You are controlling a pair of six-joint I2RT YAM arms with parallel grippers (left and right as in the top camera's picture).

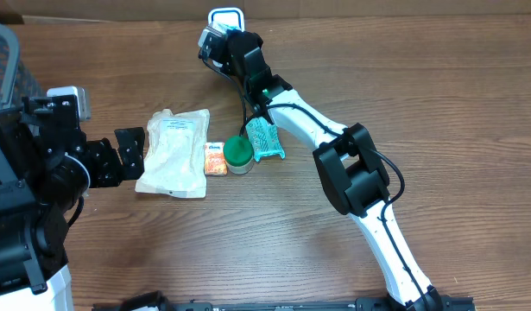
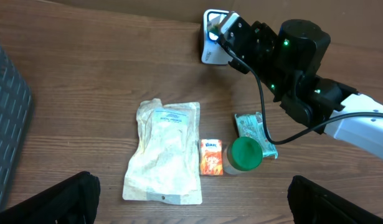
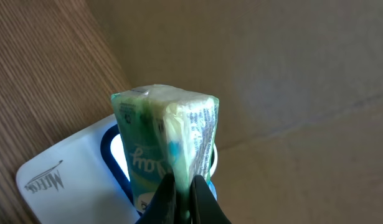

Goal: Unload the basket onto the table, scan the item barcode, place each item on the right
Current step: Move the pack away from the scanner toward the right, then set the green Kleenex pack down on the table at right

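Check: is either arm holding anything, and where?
Right fingers pinch the small green-and-white plastic packet by its lower edge; left fingers open, holding nothing.

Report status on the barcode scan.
Right gripper shut on green packet, held in front of the lit scanner. Left gripper open, beside white pouch. Nothing seen between packet and scanner.

Wood-grain table point(image 1: 248, 250); brown cardboard wall point(image 3: 272, 62) along far edge.
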